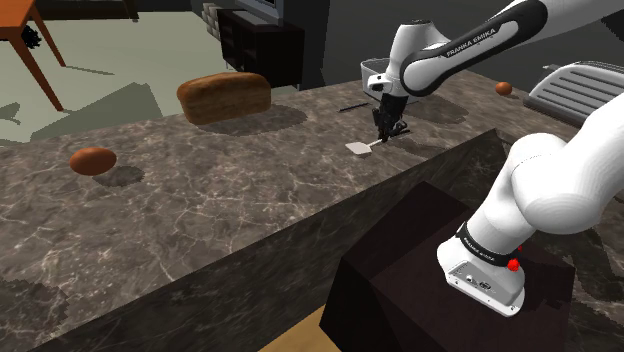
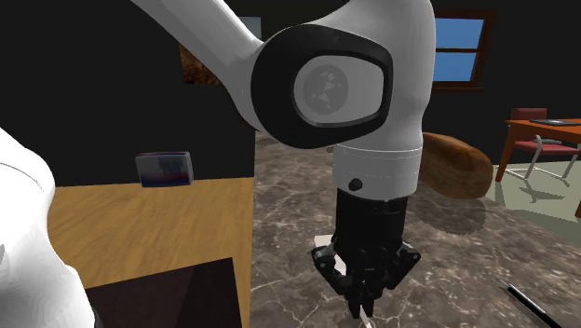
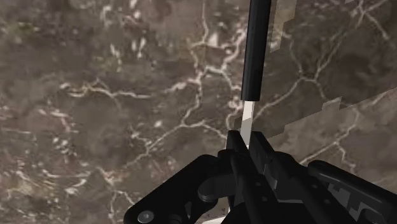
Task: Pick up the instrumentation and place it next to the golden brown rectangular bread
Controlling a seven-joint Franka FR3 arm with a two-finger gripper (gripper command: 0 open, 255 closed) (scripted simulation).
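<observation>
- Pinching a black-handled, white-bladed spatula (image 3: 254,51) by its pale neck: my black claw (image 3: 247,135).
- Dark veined marble counter (image 1: 200,205); golden-brown loaf (image 1: 224,96) far off, at the shoulder view's left.
- Handle's far end cut off.

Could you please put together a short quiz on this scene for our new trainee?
1. True or false: the gripper is shut on the black-handled utensil.
2. What does the brown loaf rest on? A) a plate B) the dark veined counter C) a tray
3. Fill in: in the shoulder view, the loaf lies to the gripper's ____.
Key: 1 true; 2 B; 3 left.
</observation>
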